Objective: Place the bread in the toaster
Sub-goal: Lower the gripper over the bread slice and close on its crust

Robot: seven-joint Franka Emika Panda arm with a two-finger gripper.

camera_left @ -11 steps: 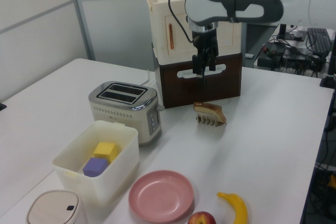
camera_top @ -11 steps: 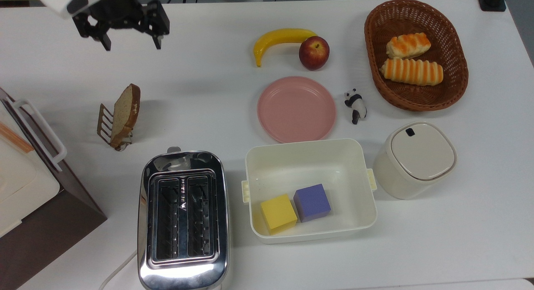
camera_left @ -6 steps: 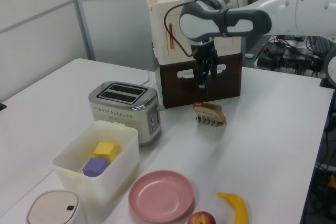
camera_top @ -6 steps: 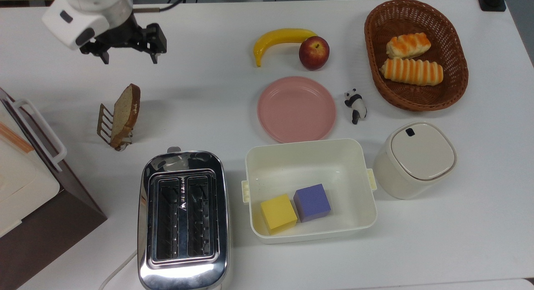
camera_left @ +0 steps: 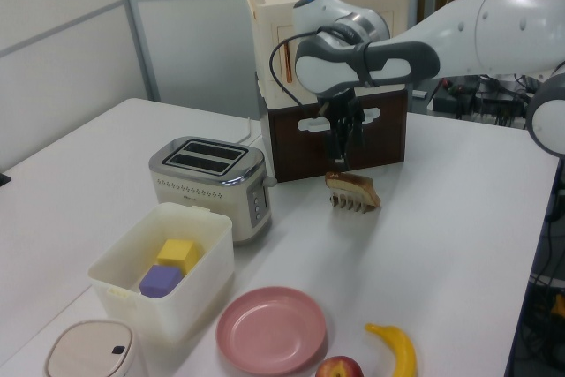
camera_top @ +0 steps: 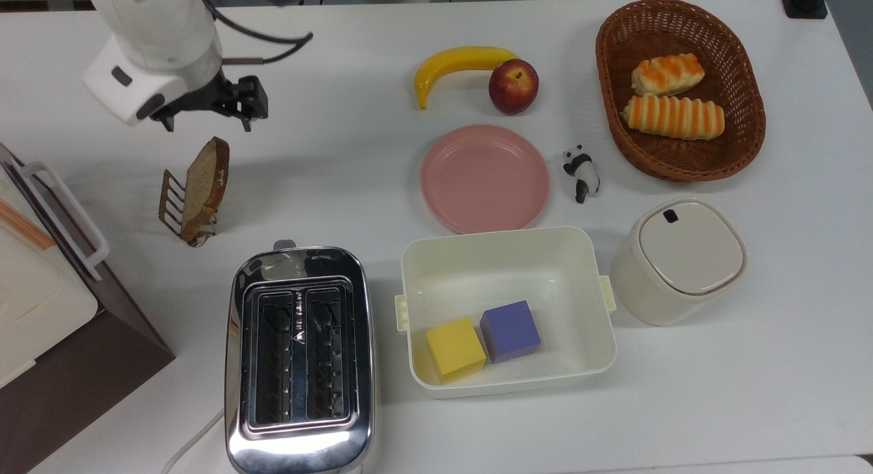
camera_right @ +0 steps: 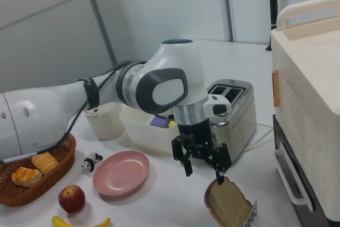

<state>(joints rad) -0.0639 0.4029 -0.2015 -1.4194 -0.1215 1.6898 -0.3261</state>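
Overhead first, top view: the gripper [camera_top: 206, 121] hangs with its two fingers spread apart and nothing between them, just above the upper edge of the bread [camera_top: 204, 187] as the top view frames it. The bread stands on edge, leaning in a small wire rack [camera_top: 173, 201] on the white table [camera_top: 354, 187]. No contact visible between fingers and slice. The toaster [camera_top: 300, 359] sits near the bottom of the top view, below the rack, both slots dark and unfilled, white cord trailing off its lower left corner. To the top view's right of the toaster: a cream bin [camera_top: 506, 310] holding a yellow cube [camera_top: 455, 348] and a purple cube [camera_top: 510, 331]. Pink plate [camera_top: 485, 178], banana [camera_top: 458, 67], apple [camera_top: 513, 86], panda figure [camera_top: 581, 172], wicker basket [camera_top: 743, 126] with two striped rolls, and a lidded canister [camera_top: 678, 260] lie further to the right.

Left view: gripper [camera_left: 342, 156] points down, directly over the bread [camera_left: 354, 187], a small gap between fingertips and crust. Toaster [camera_left: 210, 183] stands well apart at the left view's left, beside the bin. A cream-and-brown cabinet [camera_left: 281, 65] stands behind the arm.

Right view: gripper [camera_right: 204, 174] open, one fingertip just beside the rounded top of the bread [camera_right: 228, 204], whether it touches I cannot tell. Toaster [camera_right: 234, 112] stands behind the arm.
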